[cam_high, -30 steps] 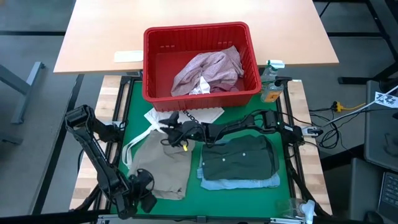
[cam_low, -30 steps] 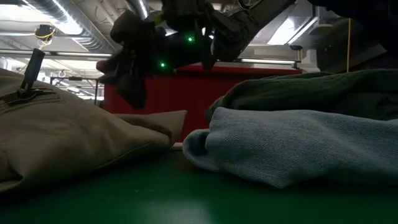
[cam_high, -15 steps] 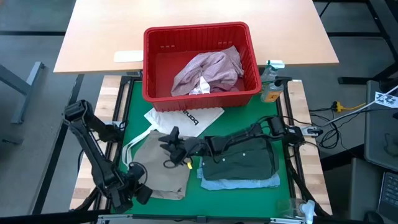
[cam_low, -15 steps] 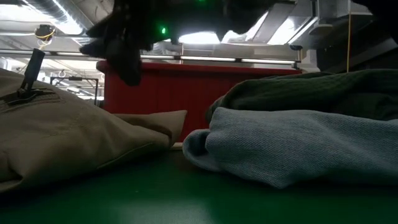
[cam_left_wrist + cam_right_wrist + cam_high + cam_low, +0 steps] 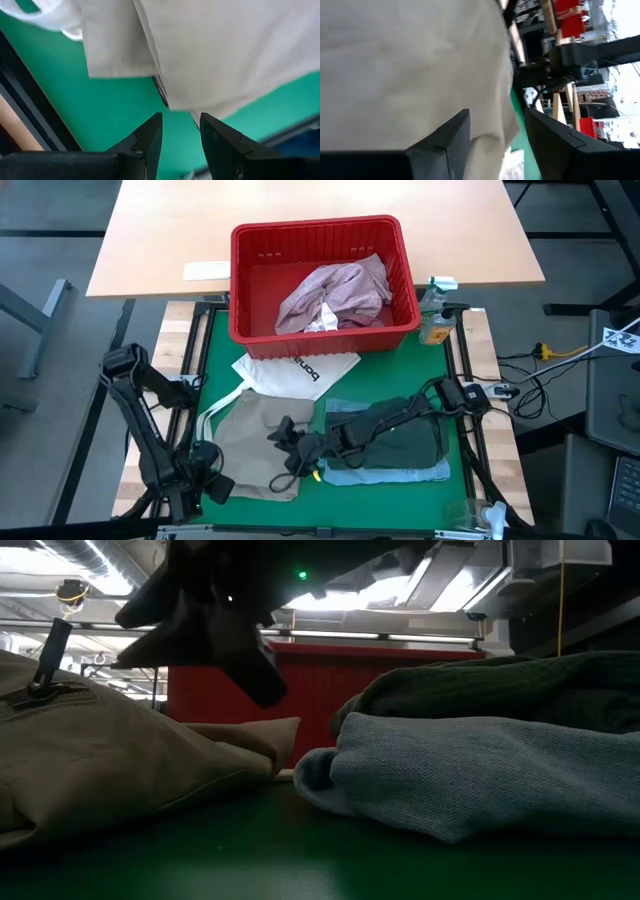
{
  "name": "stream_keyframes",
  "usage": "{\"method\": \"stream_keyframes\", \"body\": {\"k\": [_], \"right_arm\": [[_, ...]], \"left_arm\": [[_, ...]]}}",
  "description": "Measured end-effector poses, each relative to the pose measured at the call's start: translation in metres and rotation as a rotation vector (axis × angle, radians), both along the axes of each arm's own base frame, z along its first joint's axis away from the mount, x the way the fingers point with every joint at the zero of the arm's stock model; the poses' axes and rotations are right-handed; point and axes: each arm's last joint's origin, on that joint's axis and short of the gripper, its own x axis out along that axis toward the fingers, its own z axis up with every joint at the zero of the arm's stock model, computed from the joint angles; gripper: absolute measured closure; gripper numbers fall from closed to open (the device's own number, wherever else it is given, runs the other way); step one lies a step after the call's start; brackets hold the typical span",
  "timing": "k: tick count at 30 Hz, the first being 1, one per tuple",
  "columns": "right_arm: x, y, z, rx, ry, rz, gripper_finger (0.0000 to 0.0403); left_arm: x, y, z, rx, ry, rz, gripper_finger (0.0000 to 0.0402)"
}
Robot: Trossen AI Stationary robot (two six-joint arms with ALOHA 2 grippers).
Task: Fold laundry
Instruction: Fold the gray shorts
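Observation:
A folded beige-khaki garment (image 5: 250, 442) lies flat on the green mat (image 5: 214, 340), toward its near left. My right gripper (image 5: 281, 450) reaches across from the right and hovers open just above this garment (image 5: 395, 65); the low view shows it (image 5: 200, 620) clear of the cloth (image 5: 100, 760). My left gripper (image 5: 208, 482) points down, open, over the garment's near-left corner (image 5: 200, 75), and touches nothing. A dark grey-green garment (image 5: 395, 435) lies folded on a light blue one (image 5: 400, 472). A mottled pink garment (image 5: 335, 290) and a small white piece (image 5: 322, 320) lie in the red basket (image 5: 250, 250).
A white tote bag (image 5: 296, 370) lies flat between the basket and the beige garment, its loop handle (image 5: 212, 412) on the mat at the left. A spray bottle (image 5: 435, 315) stands at the far right corner. Bare green mat (image 5: 300, 850) runs along the near edge.
My right gripper has swung from over the tote bag toward the table's near edge and now hangs over the beige garment's right part. My left gripper has shifted a little toward the table's left edge and turned at the wrist. The garments lie as before.

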Motion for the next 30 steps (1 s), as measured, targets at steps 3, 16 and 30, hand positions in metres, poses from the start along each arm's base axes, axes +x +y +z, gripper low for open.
{"method": "stream_keyframes", "body": {"k": [3, 16, 30], "right_arm": [[-0.004, 0.009, -0.002, -0.015, 0.023, 0.008, 0.0215], [-0.012, 0.029, -0.001, -0.012, 0.011, 0.050, 0.0215], [-0.020, 0.036, -0.008, 0.067, 0.083, 0.000, 0.0215]], "left_arm": [[0.003, 0.002, -0.004, 0.040, 0.012, 0.008, 0.0276], [0.002, 0.012, -0.020, 0.145, -0.018, -0.047, 0.0276], [0.003, 0.013, -0.023, 0.144, -0.024, -0.079, 0.0385]]}}
